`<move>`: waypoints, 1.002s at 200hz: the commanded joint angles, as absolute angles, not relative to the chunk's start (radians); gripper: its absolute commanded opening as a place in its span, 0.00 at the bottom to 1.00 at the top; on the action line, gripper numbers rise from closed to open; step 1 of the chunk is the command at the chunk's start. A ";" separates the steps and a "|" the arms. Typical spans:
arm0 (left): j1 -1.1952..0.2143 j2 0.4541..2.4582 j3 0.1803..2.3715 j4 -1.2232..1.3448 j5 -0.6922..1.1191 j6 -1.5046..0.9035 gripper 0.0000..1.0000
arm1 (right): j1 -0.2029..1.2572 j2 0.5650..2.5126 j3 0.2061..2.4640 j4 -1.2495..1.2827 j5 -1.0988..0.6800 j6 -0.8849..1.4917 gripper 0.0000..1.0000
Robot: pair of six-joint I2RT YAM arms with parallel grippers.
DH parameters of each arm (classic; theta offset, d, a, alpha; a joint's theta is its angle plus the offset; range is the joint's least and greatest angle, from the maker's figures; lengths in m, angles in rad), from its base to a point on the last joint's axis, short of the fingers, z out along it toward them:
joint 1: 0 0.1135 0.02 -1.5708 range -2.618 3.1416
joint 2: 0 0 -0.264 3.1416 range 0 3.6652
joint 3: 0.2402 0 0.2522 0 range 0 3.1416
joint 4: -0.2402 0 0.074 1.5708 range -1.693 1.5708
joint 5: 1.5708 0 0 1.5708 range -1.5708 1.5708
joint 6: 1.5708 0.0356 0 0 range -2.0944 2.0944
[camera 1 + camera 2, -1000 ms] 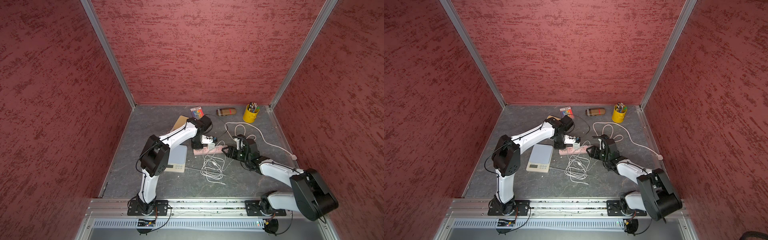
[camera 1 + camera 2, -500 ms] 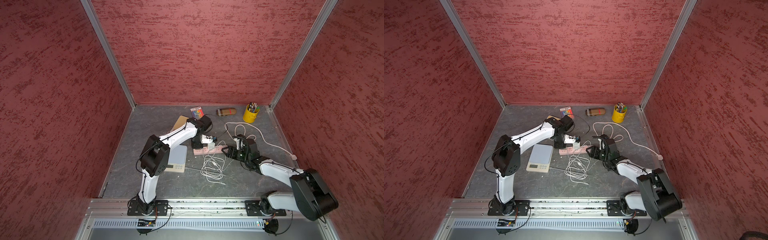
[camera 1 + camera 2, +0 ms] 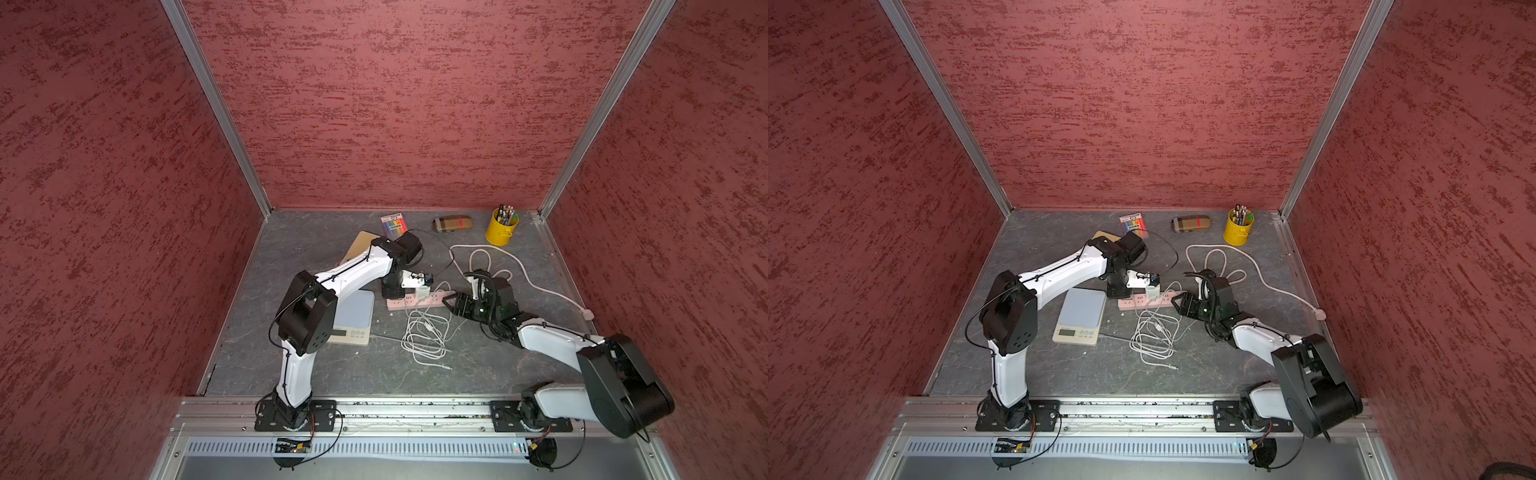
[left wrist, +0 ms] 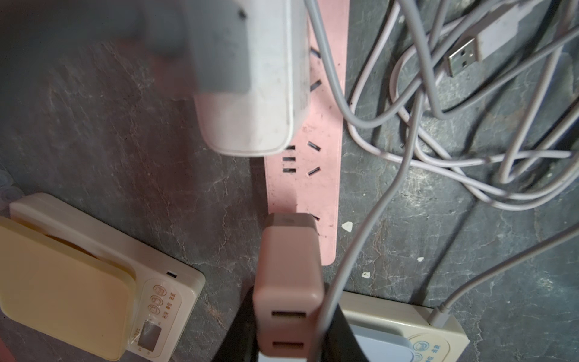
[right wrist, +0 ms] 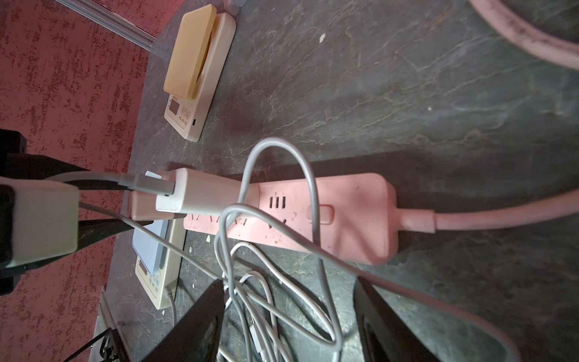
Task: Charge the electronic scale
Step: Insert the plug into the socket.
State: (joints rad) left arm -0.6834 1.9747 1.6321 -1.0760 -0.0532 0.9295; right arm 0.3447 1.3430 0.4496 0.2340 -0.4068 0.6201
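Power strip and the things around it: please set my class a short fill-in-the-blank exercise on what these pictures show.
1. The USB charger held in the left fingers is ___ in colour.
2. A cable is plugged into the scale whose platform is ___.
3. The pencils stand in a ___ cup.
4. The white charger is plugged into the ___.
Missing words: pink; blue; yellow; power strip.
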 commanded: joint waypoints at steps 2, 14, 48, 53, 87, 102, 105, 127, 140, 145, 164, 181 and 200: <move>-0.670 1.983 1.594 -1.104 -0.064 0.939 0.00 | 0.337 1.350 0.463 0.265 -0.417 0.618 0.67; -0.668 1.981 1.590 -1.105 -0.074 0.942 0.00 | 0.337 1.351 0.463 0.265 -0.418 0.619 0.67; -0.666 1.973 1.585 -1.106 -0.071 0.947 0.00 | 0.338 1.353 0.464 0.265 -0.419 0.618 0.67; -0.667 1.972 1.582 -1.105 -0.071 0.949 0.00 | 0.337 1.353 0.463 0.266 -0.420 0.618 0.67; -0.666 1.958 1.562 -1.103 -0.071 0.953 0.00 | 0.338 1.353 0.464 0.267 -0.420 0.622 0.67; -0.666 1.953 1.555 -1.099 -0.074 0.956 0.00 | 0.337 1.352 0.463 0.267 -0.420 0.621 0.67; -0.665 1.952 1.554 -1.098 -0.075 0.956 0.00 | 0.337 1.352 0.465 0.267 -0.421 0.621 0.67; -0.660 1.948 1.554 -1.100 -0.078 0.956 0.00 | 0.338 1.354 0.464 0.267 -0.420 0.622 0.67; -0.658 1.945 1.553 -1.100 -0.077 0.956 0.00 | 0.337 1.352 0.464 0.267 -0.422 0.621 0.67; -0.658 1.945 1.553 -1.100 -0.077 0.956 0.00 | 0.337 1.353 0.464 0.268 -0.422 0.622 0.67; -0.656 1.938 1.551 -1.102 -0.073 0.956 0.00 | 0.337 1.352 0.463 0.267 -0.420 0.622 0.67; -0.656 1.934 1.547 -1.102 -0.073 0.956 0.00 | 0.337 1.353 0.462 0.267 -0.420 0.623 0.67; -0.656 1.931 1.545 -1.104 -0.069 0.955 0.00 | 0.337 1.350 0.459 0.267 -0.422 0.622 0.67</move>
